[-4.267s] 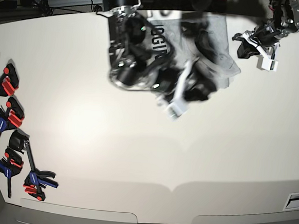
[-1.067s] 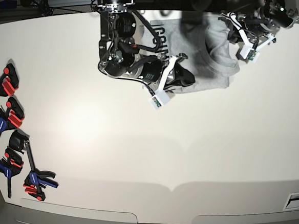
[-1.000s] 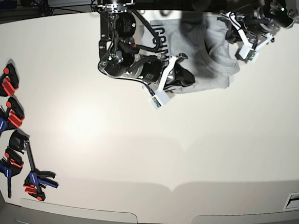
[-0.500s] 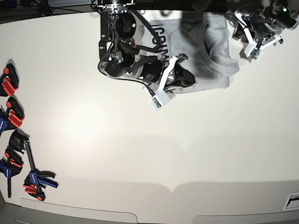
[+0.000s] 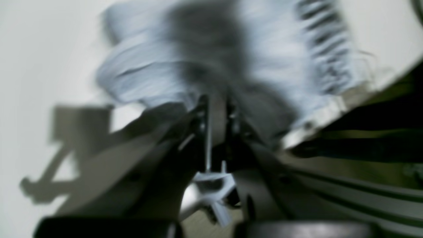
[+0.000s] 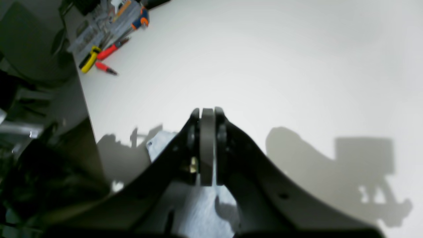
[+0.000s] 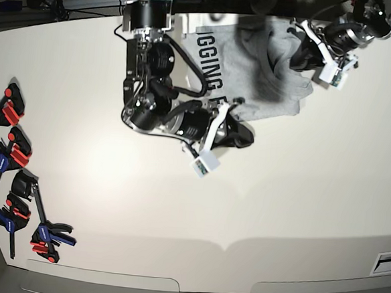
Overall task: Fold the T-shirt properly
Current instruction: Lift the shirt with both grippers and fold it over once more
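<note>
- T-shirt [image 7: 255,63], base view: lay bunched, soft and limp, between both arms; hems looked best to pinch.
- Left wrist: left gripper [image 5: 216,102] clenched, blurred cloth just ahead.
- Right wrist: right gripper [image 6: 207,114] clenched, empty, shirt behind it.

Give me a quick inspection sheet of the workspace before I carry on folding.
Surface: white table, mostly bare.
Job's things: T-shirt bunched at the far edge, lettering up, unfolded.
Clutter: clamps at one side edge; hand tools by a table edge.
Grippers: right gripper shut over bare table just past the shirt's edge, holding nothing; left gripper shut at the shirt's crumpled side, grip too blurred to tell.
Cables: black cable looping along the right arm.
Surroundings: dark racks behind the table.
</note>
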{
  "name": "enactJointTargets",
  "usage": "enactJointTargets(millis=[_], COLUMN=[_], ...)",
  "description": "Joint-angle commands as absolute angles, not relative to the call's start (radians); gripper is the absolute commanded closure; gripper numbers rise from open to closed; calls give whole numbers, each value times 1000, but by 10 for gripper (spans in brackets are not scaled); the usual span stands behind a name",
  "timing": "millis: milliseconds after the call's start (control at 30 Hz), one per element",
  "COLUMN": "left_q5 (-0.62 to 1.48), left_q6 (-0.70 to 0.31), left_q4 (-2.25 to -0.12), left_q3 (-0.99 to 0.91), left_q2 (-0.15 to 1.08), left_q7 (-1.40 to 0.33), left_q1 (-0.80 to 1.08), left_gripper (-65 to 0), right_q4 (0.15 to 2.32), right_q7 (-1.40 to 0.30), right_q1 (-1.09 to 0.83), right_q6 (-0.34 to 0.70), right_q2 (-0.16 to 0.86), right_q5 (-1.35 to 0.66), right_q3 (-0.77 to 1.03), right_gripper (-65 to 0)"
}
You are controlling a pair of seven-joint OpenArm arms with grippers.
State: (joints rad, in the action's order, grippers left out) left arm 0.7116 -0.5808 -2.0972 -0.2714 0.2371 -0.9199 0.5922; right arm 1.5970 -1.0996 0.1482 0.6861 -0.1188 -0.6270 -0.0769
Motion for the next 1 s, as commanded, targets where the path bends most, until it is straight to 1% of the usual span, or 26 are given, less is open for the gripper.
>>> enactJointTargets(millis=[0, 100, 200, 367, 467, 567, 667, 767, 967], left_q5=[763, 775, 737, 620, 509, 340, 243, 225, 226], left_q6=[-605, -607, -604, -531, -474, -408, -371, -365, -352], left_q4=[-2116, -2110, -2063, -1927, -1871, -1857, -1857, -1857, -1803], left_q3=[-272, -238, -168, -83, -86, -88, -109, -131, -131], left_q2=[223, 200, 200, 200, 203, 204, 203, 203, 202], left_q7=[-898, -906, -920, -919, -919, -912, -880, -850, -842], left_q1=[596, 596, 595, 591, 582, 566, 540, 493, 344], left_gripper=[0, 0, 0, 0, 0, 0, 0, 0, 0], right_q4=[1611, 1575, 1472, 1291, 1254, 1256, 1259, 1265, 1311], right_q7=[-1073, -1037, -1029, -1042, -1120, -1186, -1244, -1295, -1345], right_q1=[181, 204, 226, 237, 234, 226, 226, 218, 165], right_q6=[698, 698, 698, 698, 698, 698, 698, 698, 698], right_q2=[-125, -124, -125, -125, -115, -75, -33, -1, 2], right_q5=[-628, -531, -522, -500, -494, -562, -628, -716, -836], right_q3=[-79, -79, -79, -79, -79, -78, -78, -65, 35], right_gripper=[0, 0, 0, 0, 0, 0, 0, 0, 0])
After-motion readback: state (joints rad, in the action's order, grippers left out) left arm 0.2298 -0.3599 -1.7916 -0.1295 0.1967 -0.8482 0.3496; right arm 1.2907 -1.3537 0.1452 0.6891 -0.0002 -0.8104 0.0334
